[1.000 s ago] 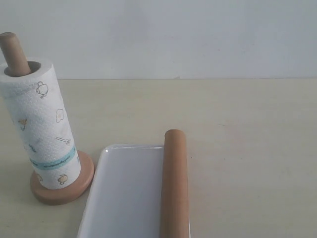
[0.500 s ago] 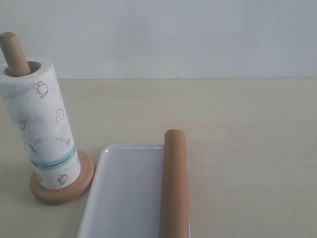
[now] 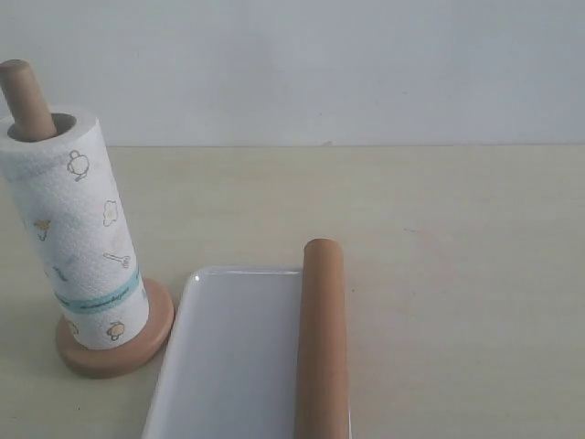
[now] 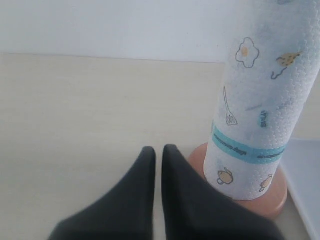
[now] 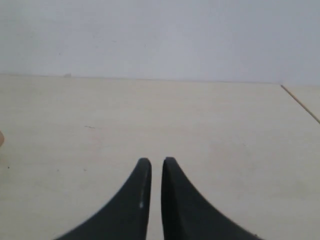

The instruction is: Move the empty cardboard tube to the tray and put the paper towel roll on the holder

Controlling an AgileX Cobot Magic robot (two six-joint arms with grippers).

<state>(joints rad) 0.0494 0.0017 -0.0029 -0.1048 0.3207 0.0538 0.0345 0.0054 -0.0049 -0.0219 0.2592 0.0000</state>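
The paper towel roll point(image 3: 82, 229) stands on the holder point(image 3: 137, 343), whose dowel top point(image 3: 23, 96) pokes out of the core. The empty cardboard tube point(image 3: 322, 338) lies along the right side of the white tray point(image 3: 228, 357). Neither gripper shows in the exterior view. In the left wrist view my left gripper point(image 4: 159, 150) is shut with nothing in it, just beside the holder's base point(image 4: 272, 197) and the roll point(image 4: 262, 100). My right gripper point(image 5: 153, 162) is shut and empty above bare tabletop.
A pale wooden table point(image 3: 457, 238) runs back to a plain white wall point(image 3: 320, 64). The table's edge point(image 5: 300, 102) shows in the right wrist view. A corner of the tray point(image 4: 305, 180) lies past the holder in the left wrist view.
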